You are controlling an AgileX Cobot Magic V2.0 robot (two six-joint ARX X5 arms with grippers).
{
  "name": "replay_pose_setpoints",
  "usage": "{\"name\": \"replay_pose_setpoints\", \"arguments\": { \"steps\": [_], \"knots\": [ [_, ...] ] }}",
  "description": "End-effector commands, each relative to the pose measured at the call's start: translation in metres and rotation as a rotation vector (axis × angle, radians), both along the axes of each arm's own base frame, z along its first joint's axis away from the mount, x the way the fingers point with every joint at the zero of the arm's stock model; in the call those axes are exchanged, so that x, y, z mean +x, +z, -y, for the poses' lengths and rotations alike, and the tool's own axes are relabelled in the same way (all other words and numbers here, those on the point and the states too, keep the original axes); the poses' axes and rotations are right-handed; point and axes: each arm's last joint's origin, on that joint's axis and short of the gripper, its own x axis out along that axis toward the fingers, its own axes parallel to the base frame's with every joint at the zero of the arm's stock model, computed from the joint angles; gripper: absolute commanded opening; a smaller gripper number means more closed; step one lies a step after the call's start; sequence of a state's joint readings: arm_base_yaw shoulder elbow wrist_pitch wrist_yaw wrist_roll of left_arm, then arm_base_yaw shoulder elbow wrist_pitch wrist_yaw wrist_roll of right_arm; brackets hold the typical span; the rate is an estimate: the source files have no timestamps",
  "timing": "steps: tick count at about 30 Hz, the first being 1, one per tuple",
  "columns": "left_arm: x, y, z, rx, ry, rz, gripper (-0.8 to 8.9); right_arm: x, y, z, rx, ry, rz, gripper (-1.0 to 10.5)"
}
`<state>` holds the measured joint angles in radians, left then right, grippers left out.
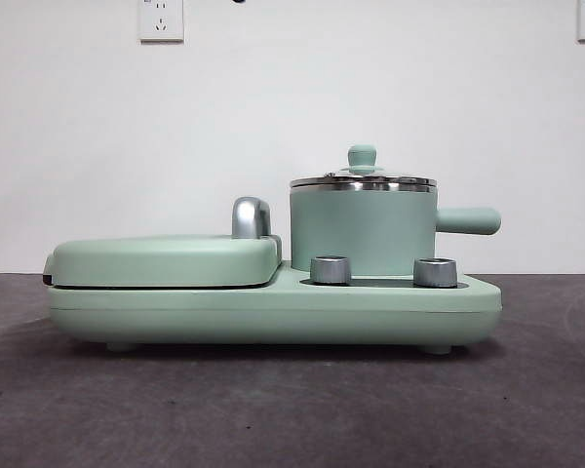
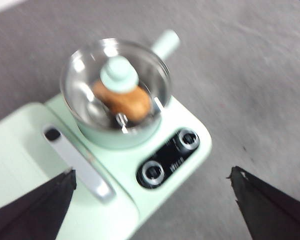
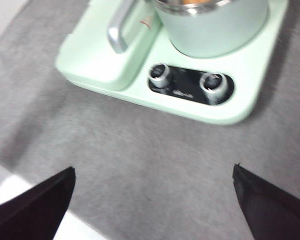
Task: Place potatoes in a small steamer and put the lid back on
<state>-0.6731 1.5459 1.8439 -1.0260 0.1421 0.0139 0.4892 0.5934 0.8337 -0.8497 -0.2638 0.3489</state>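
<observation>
Mint-green enamel covered nearly everything you had in front of you: the cooker base point(image 1: 273, 310) sat on the grey table point(image 1: 292, 409), with the small steamer point(image 1: 363, 229) standing on its right half, stubby handle pointing right. The lid point(image 1: 364, 177) was seated on the steamer's steel rim, its little green knob on top. Through the glass, in the left wrist view, you could see the potato point(image 2: 127, 102) lying inside the steamer point(image 2: 115, 95) beneath the lid point(image 2: 119, 74).

On the left half of the base lay the flat griddle cover point(image 1: 166, 259), closed, its chrome handle point(image 1: 251, 216) rising just beside the steamer. Two steel dials point(image 1: 331, 270) stood on the near edge of the base, in front of the steamer.

Your left gripper point(image 2: 152, 200) hung above the cooker, jaws spread wide with nothing between them. Your right gripper point(image 3: 152, 200) was likewise released and bare, hovering over the table on the near side of the base point(image 3: 230, 100), with the dials point(image 3: 161, 73) and the steamer's wall point(image 3: 215, 25) beyond it. Neither arm showed in the front view.
</observation>
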Motion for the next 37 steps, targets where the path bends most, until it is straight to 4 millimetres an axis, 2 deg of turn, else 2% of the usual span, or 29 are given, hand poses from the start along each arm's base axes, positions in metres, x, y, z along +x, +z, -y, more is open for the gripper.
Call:
{"name": "replay_pose_setpoints", "arguments": {
  "steps": [1,5,10,14,15,16,17,18,22,34,37],
  "knots": [
    [-0.025,0.008,-0.014,-0.03,-0.022,0.027,4.93,0.002,0.005,-0.002,0.014,0.049,0.05,5.0],
    [-0.057,-0.004,-0.038,-0.015,-0.029,0.008,4.93,0.003,0.008,-0.004,0.034,0.07,0.089,5.0],
    [-0.095,-0.035,-0.071,-0.024,-0.014,0.0,4.82,0.005,0.012,-0.005,0.056,0.075,0.127,5.0],
    [-0.118,-0.055,-0.09,-0.122,0.028,0.035,3.2,0.005,0.012,-0.005,0.057,0.075,0.128,4.7],
    [-0.123,-0.061,-0.094,-0.149,0.036,0.048,2.1,0.005,0.012,-0.005,0.056,0.075,0.127,3.5],
    [-0.127,-0.066,-0.097,-0.166,0.038,0.062,0.22,0.005,0.012,-0.005,0.055,0.076,0.128,1.1],
    [-0.129,-0.069,-0.1,-0.179,0.043,0.072,0.24,0.005,0.012,-0.005,0.045,0.084,0.138,-0.3],
    [-0.131,-0.073,-0.102,-0.186,0.05,0.087,0.05,0.005,0.012,-0.005,0.039,0.083,0.148,0.4],
    [-0.136,-0.082,-0.106,-0.153,0.078,0.066,0.06,0.006,0.014,-0.005,0.05,0.085,0.166,0.2],
    [-0.136,-0.081,-0.107,-0.16,0.077,0.073,0.06,0.006,0.016,-0.006,0.06,0.084,0.187,0.2],
    [-0.139,-0.082,-0.113,-0.191,0.099,0.11,0.06,0.006,0.016,-0.006,0.06,0.084,0.187,0.2]
  ]
}}
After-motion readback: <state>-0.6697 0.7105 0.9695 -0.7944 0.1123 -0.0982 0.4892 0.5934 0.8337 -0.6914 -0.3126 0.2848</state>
